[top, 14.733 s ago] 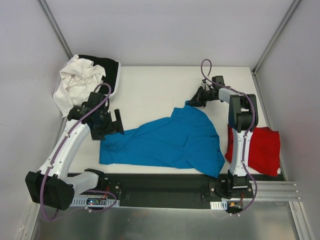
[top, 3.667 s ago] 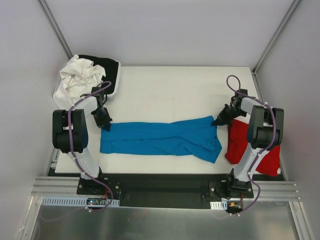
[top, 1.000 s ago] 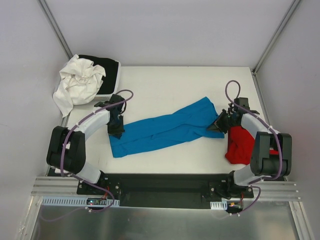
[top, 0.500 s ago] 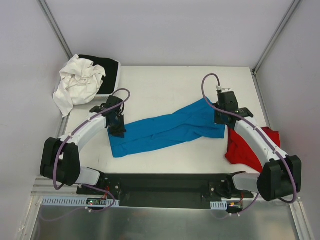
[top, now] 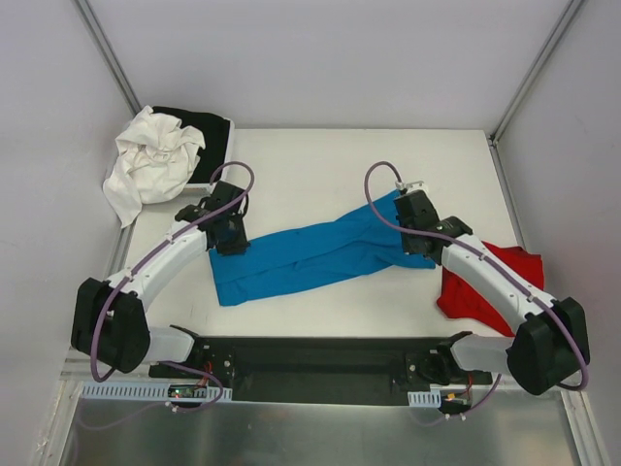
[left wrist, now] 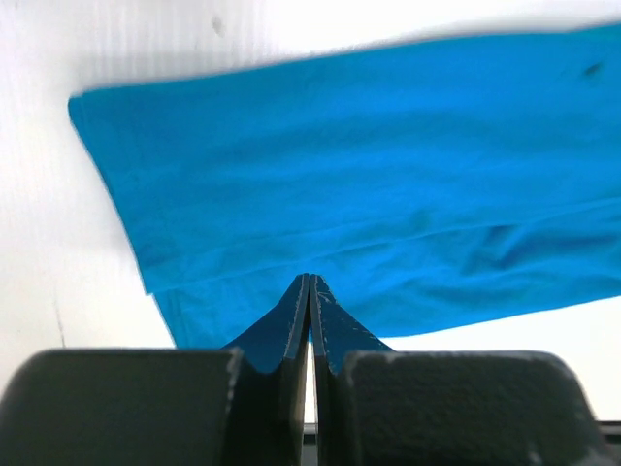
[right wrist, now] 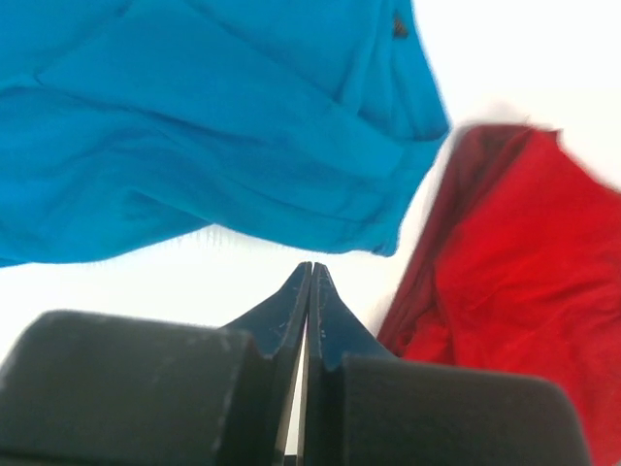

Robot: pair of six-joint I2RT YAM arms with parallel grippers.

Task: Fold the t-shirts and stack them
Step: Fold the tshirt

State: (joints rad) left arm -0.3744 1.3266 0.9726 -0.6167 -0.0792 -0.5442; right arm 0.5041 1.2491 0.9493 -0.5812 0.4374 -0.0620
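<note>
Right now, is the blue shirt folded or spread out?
Folded: the blue shirt lies as a narrow strip, with layered edges in the left wrist view.

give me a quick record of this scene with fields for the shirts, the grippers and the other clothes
blue t-shirt: folded into a long strip, lying slanted across the table
red t-shirt: rumpled at the table's right edge, beside the strip's right end
stack: not yet made
left gripper: shut, over the strip's left end
right gripper: shut, tips over bare table just off the strip's right end
other clothes: white garment and black garment heaped at the far left corner
</note>
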